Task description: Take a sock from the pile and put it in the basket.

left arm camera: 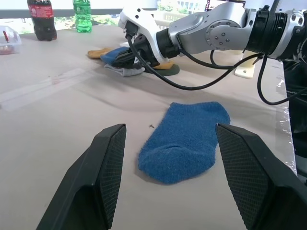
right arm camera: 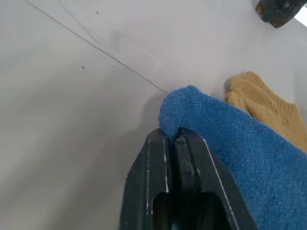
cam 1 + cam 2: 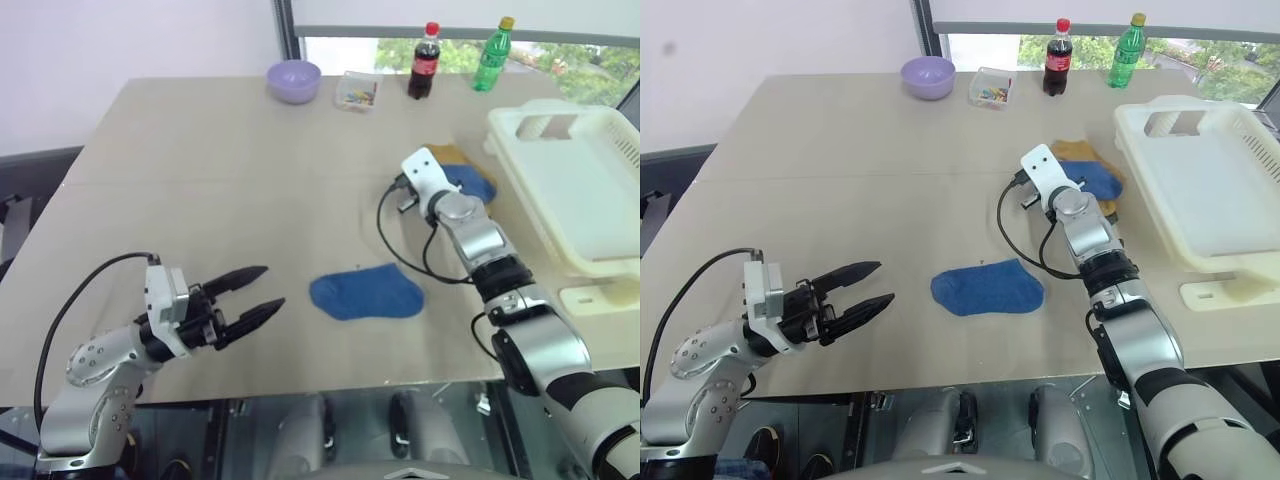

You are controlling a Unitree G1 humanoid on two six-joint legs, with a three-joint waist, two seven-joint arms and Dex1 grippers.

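The pile [image 3: 462, 170] of mustard-yellow, blue and grey-white socks lies on the table just left of the cream-white basket [image 3: 520, 125]. My right gripper [image 2: 175, 136] reaches into the pile, shut on the edge of the blue sock [image 2: 225, 139] there; a mustard sock [image 2: 261, 103] lies just beyond it. Another blue sock [image 3: 365, 292] lies flat and alone near the table's front edge. Left of that sock my left gripper [image 3: 262, 290] hovers open, holding nothing and pointing toward it.
Along the far edge of the table stand a lilac bowl [image 3: 293, 79], a small clear box [image 3: 357, 91], a cola bottle [image 3: 424, 62] and a green bottle [image 3: 492, 40]. A flat cream piece [image 3: 595, 297] lies in front of the basket.
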